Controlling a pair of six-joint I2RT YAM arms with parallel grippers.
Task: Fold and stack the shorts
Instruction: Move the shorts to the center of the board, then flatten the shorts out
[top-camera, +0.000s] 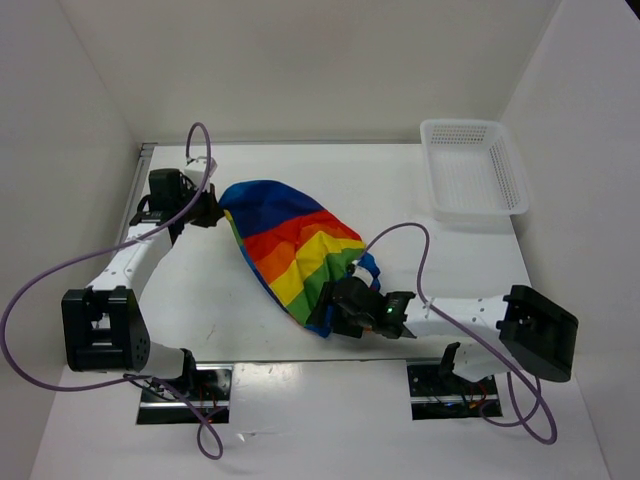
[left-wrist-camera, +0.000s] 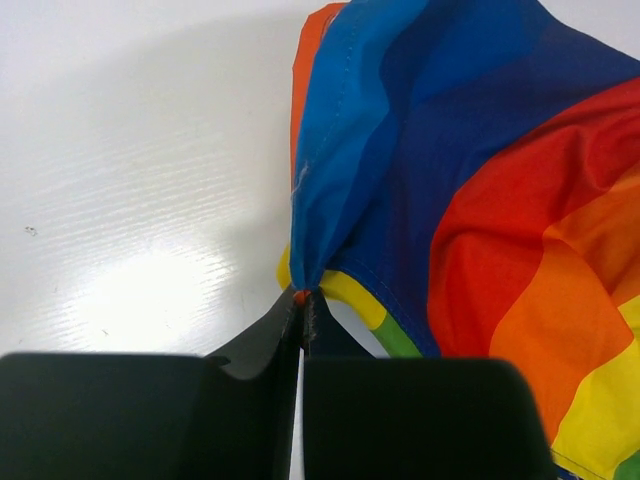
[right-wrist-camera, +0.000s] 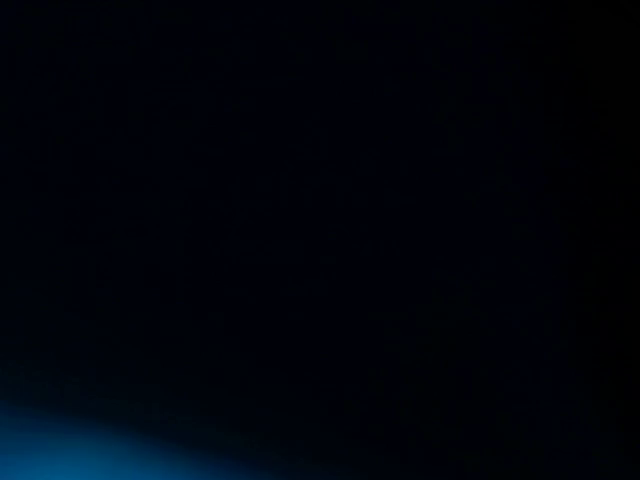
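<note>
**Shorts (top-camera: 292, 252) pinched at one corner, near end not yet secured**

The shorts hang from my raised left pincer down to the table (top-camera: 420, 215), rainbow stripes up. They run from the far left down toward the near right, well apart from the white mesh basket (top-camera: 474, 168) at the far right corner.

As I read it, the step in hand is spreading the cloth flat before any fold. To do that well I want two firm holds on opposite ends of one edge. Then I would draw them apart low over the table, so the thin fabric opens without dragging the whole garment along. I would also check for a single layer at each hold, since a doubled pinch would lock the bunching in.

My left pincer (top-camera: 214, 211) is closed tight on the far left tip of the shorts. The wrist view shows the blue edge gathered to a point right where the fingers meet.

My right pincer (top-camera: 330, 308) sits on the near right end, at the green and blue edge, with its fingers spread wide. Its wrist camera is blacked out apart from a sliver of blue, so it looks pressed against the fabric. I cannot tell whether any cloth lies between those fingers.
</note>
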